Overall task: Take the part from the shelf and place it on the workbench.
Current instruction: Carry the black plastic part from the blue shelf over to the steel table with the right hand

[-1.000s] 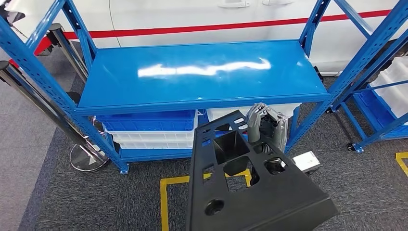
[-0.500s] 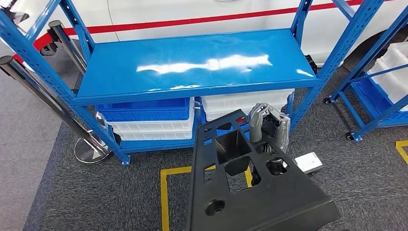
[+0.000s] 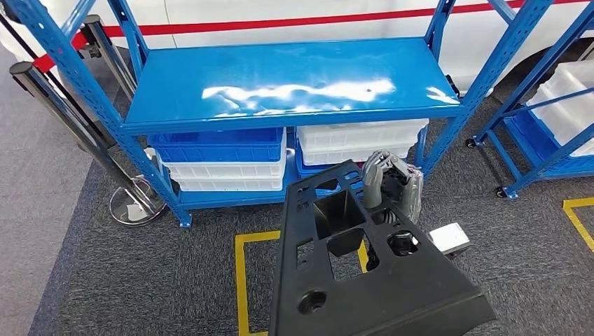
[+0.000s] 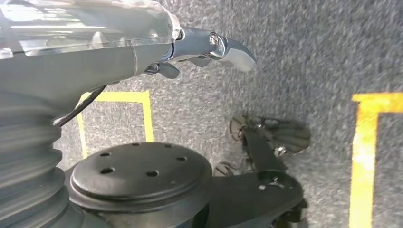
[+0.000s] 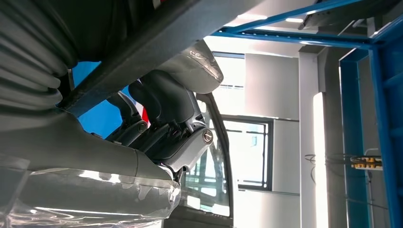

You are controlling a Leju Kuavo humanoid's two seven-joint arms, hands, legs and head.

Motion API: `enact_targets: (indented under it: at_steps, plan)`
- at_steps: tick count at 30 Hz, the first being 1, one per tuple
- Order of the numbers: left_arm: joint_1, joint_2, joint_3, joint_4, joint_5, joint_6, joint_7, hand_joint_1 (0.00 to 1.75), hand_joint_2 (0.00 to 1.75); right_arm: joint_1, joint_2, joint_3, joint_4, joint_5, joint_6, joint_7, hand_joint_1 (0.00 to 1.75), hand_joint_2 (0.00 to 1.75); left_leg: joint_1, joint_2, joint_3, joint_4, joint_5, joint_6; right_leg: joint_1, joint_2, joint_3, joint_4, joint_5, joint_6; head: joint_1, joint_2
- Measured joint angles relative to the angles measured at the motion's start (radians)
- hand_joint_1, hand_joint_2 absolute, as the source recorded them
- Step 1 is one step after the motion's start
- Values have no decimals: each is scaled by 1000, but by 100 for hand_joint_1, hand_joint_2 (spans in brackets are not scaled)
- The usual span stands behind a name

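Just matte black perforated part (image 3: 364, 280).

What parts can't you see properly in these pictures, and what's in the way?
- Head view: most of the right hand sits behind the black part it holds; the part's near end is cut off by the picture's edge.
- Head view: what's inside the white bins and blue bin is hidden by the blue shelf above.
- Left wrist view: the left hand is partly covered by its own grey cover, but the fingers show stretched out, so it's open.

Black part (image 3: 364, 280), blue shelf (image 3: 294, 77), grey carpet (image 3: 140, 280) with yellow lines (image 3: 240, 280), white-and-blue bins (image 3: 224, 164).
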Motion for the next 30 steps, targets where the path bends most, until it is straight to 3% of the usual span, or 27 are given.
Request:
enact_targets:
  at_steps: [2, 4, 7, 8, 10, 12, 13, 14, 15, 17, 19, 20, 22, 24, 27, 28, 29, 30]
  plan:
    - [0, 0, 0, 0, 0, 0, 0, 0, 175, -1, 0, 0, 0, 0, 0, 0, 164, 175, 1, 0, -21, 17, 5, -6, -4, 1, 89, -126, 42, 0, 0, 0]
    - [-1, 0, 0, 0, 0, 0, 0, 0, 175, -2, 0, 0, -2, 0, 0, 0, 164, 175, -1, -1, -35, 27, 13, -16, 0, 3, 144, -222, 48, -8, 0, 0]
    - [1, 0, 0, 0, 0, 0, 0, 0, 175, -1, 0, -1, -3, 0, 0, 0, 164, 175, 0, -2, -45, 27, 29, -35, 5, 2, 136, -241, 58, -29, 0, 0]
    - [1, 0, 0, 0, 0, 0, 0, 0, 175, -2, 0, -1, -3, 0, 0, 0, 164, 175, 1, -3, -51, 34, 17, -41, 4, 0, 130, -244, 66, -39, -1, 0]
    - [2, 0, 0, 0, 0, 0, 0, 0, 175, -2, 1, -1, -4, 0, 0, 0, 164, 175, 4, -4, -75, 99, -53, -52, 0, -3, 112, -249, 86, -57, -2, 0]
    - [3, 0, 0, 0, 0, 0, 0, 0, 175, -2, 1, -1, -4, 0, 0, 0, 164, 175, 7, -5, -108, 226, -141, -60, 3, -5, 87, -247, 104, -63, -3, 0]
    - [3, 0, 0, 0, 0, 0, 0, 0, 175, -2, 1, -1, -3, 0, 0, 0, 164, 175, 8, -5, -116, 281, -162, -62, 4, -5, 73, -245, 113, -64, -3, 0]
    - [3, 0, 0, 0, 0, 0, 0, 0, 175, -1, 1, -1, -3, 0, 0, 0, 164, 175, 9, -5, -110, 307, -160, -64, 5, -6, 59, -242, 122, -63, -3, 0]
    - [3, 0, 0, 0, 0, 0, 0, 0, 175, -1, 1, -1, -3, 0, 0, 0, 164, 175, 9, -5, -87, 297, -139, -64, 5, -6, 47, -239, 130, -61, -3, 0]
    - [1, 0, 0, 0, 0, 0, 0, 0, 175, -1, 1, -1, -4, 0, 0, 0, 164, 175, 9, -5, 5, 179, -92, -59, 5, -5, 26, -234, 144, -56, -3, 0]
    - [-2, 1, 0, 0, 0, 0, 0, 0, 175, -1, 1, -1, -4, 0, 0, 0, 164, 175, 5, -7, 92, 43, -92, -48, 6, -5, 15, -231, 158, -45, -3, 0]
    - [-3, 1, 0, 0, 0, 0, 0, 0, 175, -1, 1, -1, -5, 0, 0, 0, 164, 175, 2, -8, 111, 8, -101, -42, 6, -6, 14, -232, 165, -39, -3, 0]
    - [-2, 1, 0, 0, 0, 0, 0, 0, 175, -2, 1, -1, -5, 0, 0, 0, 164, 175, 1, -9, 110, -5, -94, -30, 5, -6, 13, -237, 178, -25, -3, 0]
    - [-3, 0, 0, 0, 0, 0, 0, 0, 175, -2, 1, -1, -5, 0, 0, 0, 164, 175, 5, -5, 98, -11, -74, -13, 4, -3, 1, -216, 150, -15, -3, 0]
    - [-4, 0, 0, 0, 0, 0, 0, 0, 175, -1, 1, -2, -6, 0, 0, 0, 164, 175, 5, -1, 65, -11, -43, 0, 2, 0, -49, -57, 17, -6, 0, 0]
    - [-3, 0, 0, 0, 0, 0, 0, 0, 175, 0, 1, -2, -5, 0, 0, 0, 164, 175, 4, -1, 52, -8, -35, 0, 2, 0, -62, 1, -9, -4, 0, 0]
    - [-3, 0, 0, 0, 0, 0, 0, 0, 175, 1, 0, -2, -5, 0, 0, 0, 164, 175, 4, -1, 40, -4, -29, -1, 2, 0, -63, 32, -11, -3, 0, 0]
    - [-3, 0, 0, 0, 0, 0, 0, 0, 175, 1, 0, -2, -5, 0, 0, 0, 164, 175, 3, 0, 27, 0, -24, -2, 2, 0, -45, 30, 4, -3, 0, 0]
